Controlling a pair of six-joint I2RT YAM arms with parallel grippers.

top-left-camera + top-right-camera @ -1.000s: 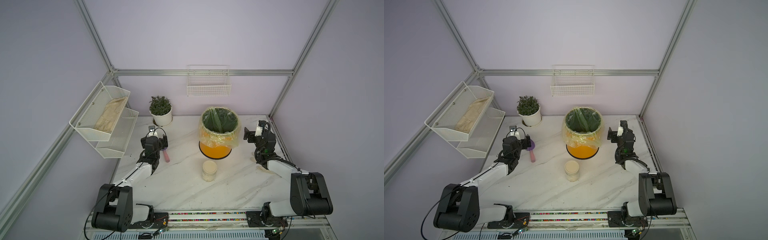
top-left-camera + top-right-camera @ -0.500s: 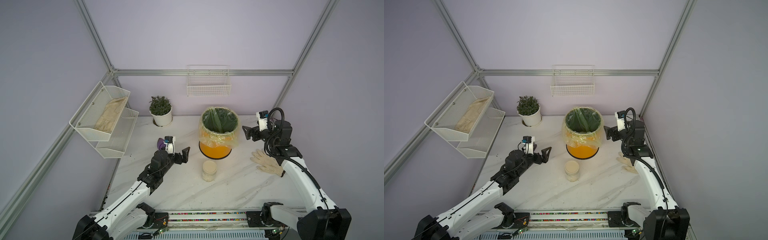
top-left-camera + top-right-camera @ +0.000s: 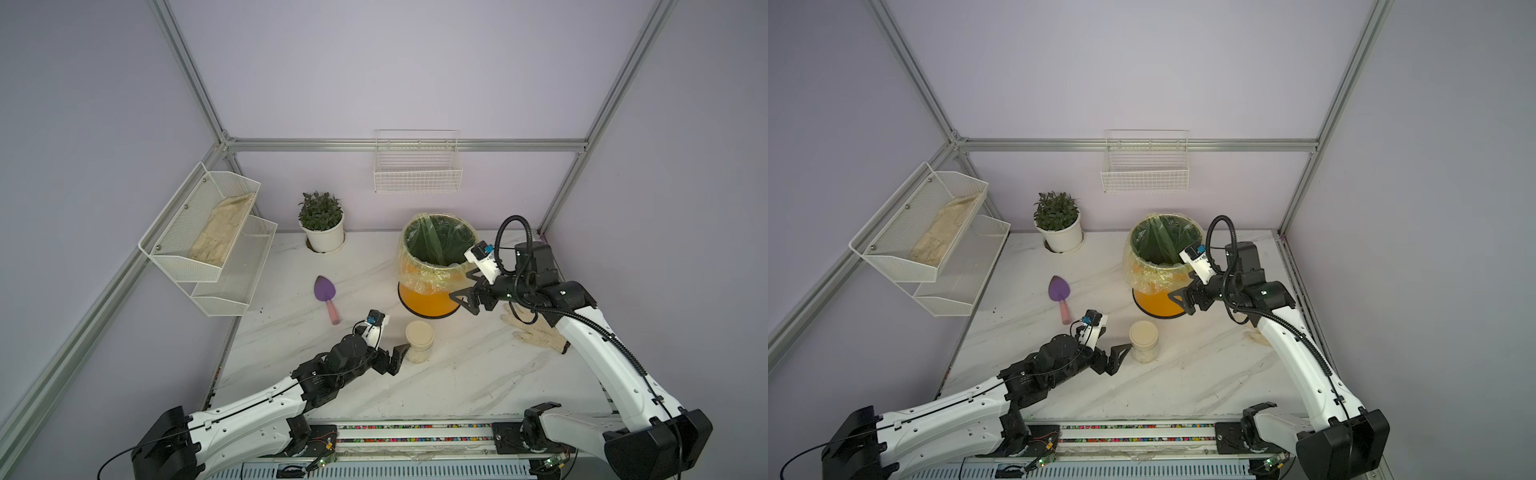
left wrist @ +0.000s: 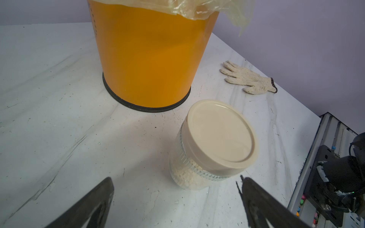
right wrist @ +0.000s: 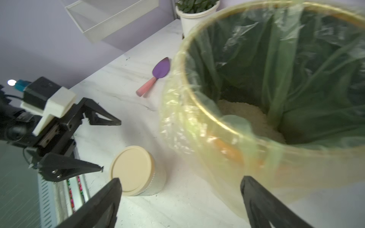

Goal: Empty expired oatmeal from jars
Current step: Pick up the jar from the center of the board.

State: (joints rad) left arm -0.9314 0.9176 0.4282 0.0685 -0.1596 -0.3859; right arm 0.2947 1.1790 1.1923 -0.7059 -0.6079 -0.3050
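Observation:
A small clear jar (image 3: 419, 340) (image 3: 1144, 340) with a flat beige lid stands upright in front of the orange bin (image 3: 428, 293) (image 3: 1156, 301). Pale oatmeal (image 4: 187, 175) shows through the jar's (image 4: 213, 142) ribbed wall. My left gripper (image 3: 395, 359) (image 3: 1117, 359) (image 4: 175, 180) is open, low over the table just left of the jar, with the jar ahead of its fingertips and untouched. My right gripper (image 3: 463, 303) (image 3: 1180, 302) (image 5: 180, 179) hangs open and empty beside the bin's right wall, above and behind the jar (image 5: 136, 169).
The bin's green liner (image 5: 296, 69) holds pale grains at the bottom. A purple trowel (image 3: 326, 297) lies left of the bin, a white glove (image 3: 536, 332) lies on the right. A potted plant (image 3: 322, 226) stands at the back. A wire shelf (image 3: 208, 237) juts from the left wall.
The left arm has swung from the trowel to the jar's left side. The right arm has risen and moved in beside the bin. Both grippers stayed open.

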